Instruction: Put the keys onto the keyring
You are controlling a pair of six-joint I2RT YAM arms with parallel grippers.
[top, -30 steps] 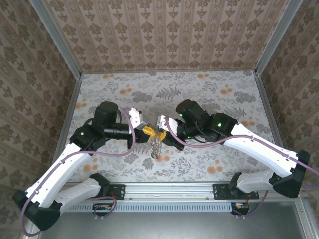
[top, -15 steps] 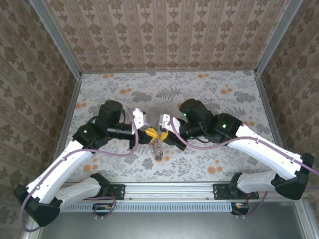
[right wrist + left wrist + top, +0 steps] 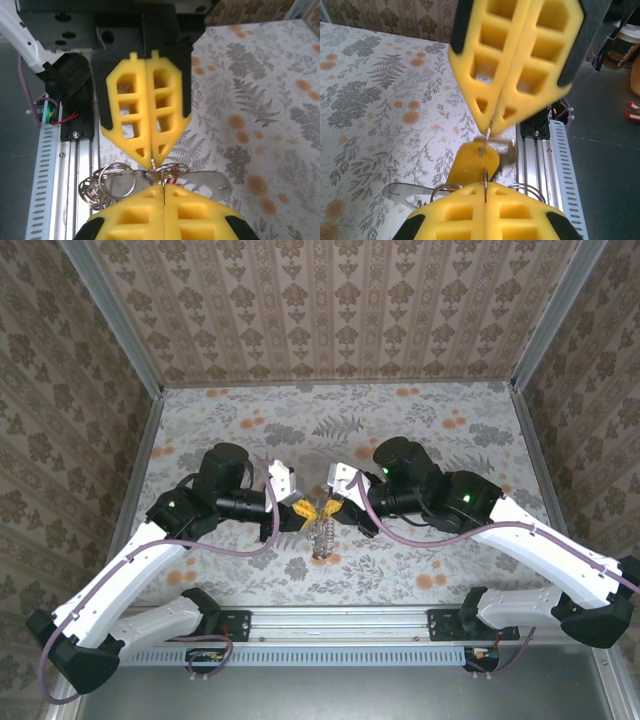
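Both grippers meet tip to tip above the middle of the floral table. My left gripper (image 3: 305, 512) (image 3: 485, 187) is shut on the thin edge of a metal ring of the keyring (image 3: 320, 538), whose rings (image 3: 116, 180) and chain hang below the fingertips. A small red piece (image 3: 173, 175) shows among the rings. My right gripper (image 3: 331, 509) (image 3: 164, 189) is shut on a thin metal piece joined to the key. The key's orange-yellow head (image 3: 471, 162) hangs between the two fingertip pairs, and its silver blade (image 3: 212, 181) lies flat just beyond my right fingers.
The aluminium rail (image 3: 340, 621) with the arm bases runs along the near edge, well in front of the grippers (image 3: 542, 150). Patterned walls (image 3: 330, 310) close the table's back and sides. A cup (image 3: 622, 45) stands off the table beyond the rail.
Both grippers stayed pinched tip to tip while the meeting point drifted a little right. The right arm's wrist shifted right and the hanging chain moved with it.
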